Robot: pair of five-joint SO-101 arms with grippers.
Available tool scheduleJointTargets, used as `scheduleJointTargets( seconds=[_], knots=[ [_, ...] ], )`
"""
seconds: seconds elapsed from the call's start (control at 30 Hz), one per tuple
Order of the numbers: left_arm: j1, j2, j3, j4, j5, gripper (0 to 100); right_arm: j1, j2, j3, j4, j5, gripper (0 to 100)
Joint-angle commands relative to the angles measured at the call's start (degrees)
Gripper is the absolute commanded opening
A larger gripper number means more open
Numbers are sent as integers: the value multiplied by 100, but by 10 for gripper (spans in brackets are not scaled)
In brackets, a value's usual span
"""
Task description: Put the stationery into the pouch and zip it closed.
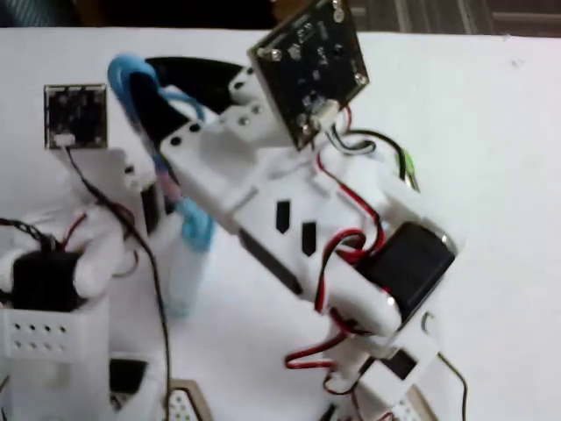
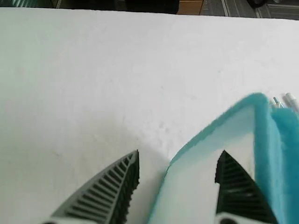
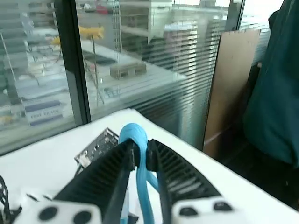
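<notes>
The pouch [image 1: 195,224] is blue-edged with a pale, see-through side and is lifted off the white table. My right gripper [image 3: 141,145] is shut on a blue rim or loop of the pouch [image 3: 132,134], held high with the window behind it. In the high view that blue loop [image 1: 131,74] shows at the upper left, beside the right arm's wrist. My left gripper [image 2: 178,156] is open, low over the table. The pouch's blue edge [image 2: 261,126] runs between its fingers. Small pale tips [image 2: 282,100] poke out past the pouch's far corner; I cannot tell what they are.
The right arm [image 1: 351,237], with red and black cables, stretches across the middle of the high view. The left arm [image 1: 53,281] stands at the left edge, its camera board [image 1: 75,116] above it. White tabletop [image 2: 93,70] lies bare beyond the left gripper.
</notes>
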Motion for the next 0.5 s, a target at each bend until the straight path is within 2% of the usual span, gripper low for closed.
scheduleJointTargets(
  seconds=[0.0,0.27,0.47],
  knots=[
    [48,-31,-44,193,26,274,4,31,-9,268,-44,17],
    [-101,-75,-501,1002,-105,275,13,312,-53,673,-44,17],
    [-1332,-75,-1204,1732,-1046,273,13,338,-79,646,-44,17]
  ],
)
